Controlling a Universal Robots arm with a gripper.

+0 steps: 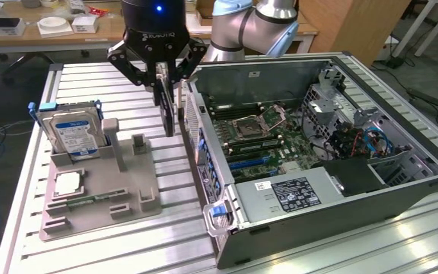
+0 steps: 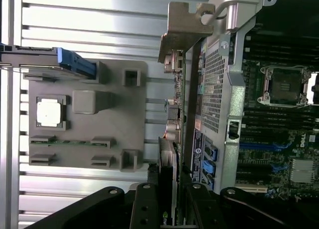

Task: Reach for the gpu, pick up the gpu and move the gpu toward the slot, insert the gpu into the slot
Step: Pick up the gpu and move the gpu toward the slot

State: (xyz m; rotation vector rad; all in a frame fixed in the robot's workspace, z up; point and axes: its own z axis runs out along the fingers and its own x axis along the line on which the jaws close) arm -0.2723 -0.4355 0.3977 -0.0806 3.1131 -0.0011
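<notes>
The grey holder tray (image 1: 139,197) lies on the slatted metal table (image 1: 97,77), at the exterior view's left. It carries a blue-labelled hard drive (image 1: 71,134) standing upright in its rear cradle, a square silver processor chip (image 1: 67,184) lying flat in a pocket, and a thin green memory stick (image 1: 89,200) lying in a groove nearer the front edge.

Beside the tray stands the open computer case (image 1: 356,188). Inside it are the motherboard (image 1: 280,145) with its bare processor socket (image 1: 248,127), blue expansion slots (image 2: 259,146), a labelled power supply (image 1: 291,194) near the front, and blue cables (image 1: 371,140) by the drive bays.

The gripper (image 1: 170,80) is clamped narrowly on the gpu (image 1: 169,111), which hangs on edge in the air over the strip of table between the tray and the case (outside the case, just beside its rear panel). In the wrist view the card is seen edge-on, its silver end bracket (image 2: 182,29) farthest from the fingers (image 2: 144,209).

The perforated rear panel (image 2: 219,89) of the case stands between the hanging card and the motherboard. A wooden bench with white boxes (image 1: 67,25) sits behind the table.
</notes>
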